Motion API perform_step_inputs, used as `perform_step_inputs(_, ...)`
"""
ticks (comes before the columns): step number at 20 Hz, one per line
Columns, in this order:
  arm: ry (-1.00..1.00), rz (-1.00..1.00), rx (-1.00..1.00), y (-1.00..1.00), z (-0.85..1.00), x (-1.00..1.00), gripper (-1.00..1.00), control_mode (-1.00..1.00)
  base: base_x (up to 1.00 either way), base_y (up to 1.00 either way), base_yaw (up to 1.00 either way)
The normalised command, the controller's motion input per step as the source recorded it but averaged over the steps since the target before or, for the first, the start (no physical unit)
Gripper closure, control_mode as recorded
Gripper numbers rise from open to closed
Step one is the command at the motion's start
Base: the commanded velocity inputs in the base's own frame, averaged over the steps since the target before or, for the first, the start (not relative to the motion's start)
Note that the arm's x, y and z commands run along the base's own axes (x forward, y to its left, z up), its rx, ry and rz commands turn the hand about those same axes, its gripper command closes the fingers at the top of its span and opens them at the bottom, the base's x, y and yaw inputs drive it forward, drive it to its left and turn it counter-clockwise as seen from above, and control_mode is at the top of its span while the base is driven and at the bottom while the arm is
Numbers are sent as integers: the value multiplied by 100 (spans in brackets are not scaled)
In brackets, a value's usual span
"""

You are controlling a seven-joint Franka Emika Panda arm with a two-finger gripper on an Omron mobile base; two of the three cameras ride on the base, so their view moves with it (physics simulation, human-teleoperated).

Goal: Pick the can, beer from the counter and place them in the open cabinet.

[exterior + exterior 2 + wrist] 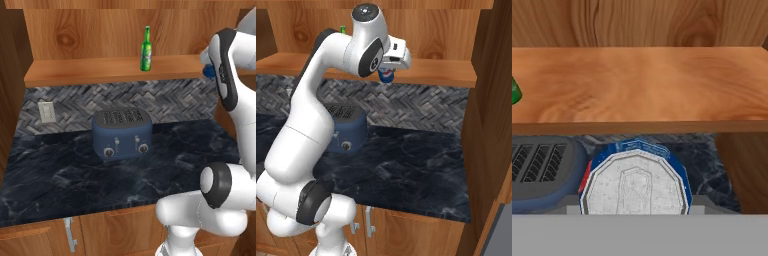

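Note:
The green beer [146,49] bottle stands upright on the wooden shelf of the open cabinet [100,70], left of the arm. Its edge shows as a green sliver [514,92] at the left of the hand view. My gripper [387,71] is shut on the blue can [386,77] and holds it in the air just in front of the shelf's front edge, slightly below shelf level. In the hand view the can's silver top [635,185] sits low in the middle, with the shelf board [642,85] above it. A bit of the can's blue [209,71] peeks out behind the arm.
A dark blue toaster [122,133] stands on the black marble counter [60,175] against the herringbone backsplash, below and left of the can. A wall outlet [46,112] is at the left. A wooden side panel [491,100] closes the space on the right.

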Motion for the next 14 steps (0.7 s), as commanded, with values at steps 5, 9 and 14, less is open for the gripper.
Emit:
perform_step_inputs(5,0,0,0,0,23,35,100,-100,0,0,0)
perform_step_inputs(9,3,0,0,0,0,21,100,-100,0,0,0)
perform_step_inputs(14,3,1,0,0,-7,26,100,-100,0,0,0)
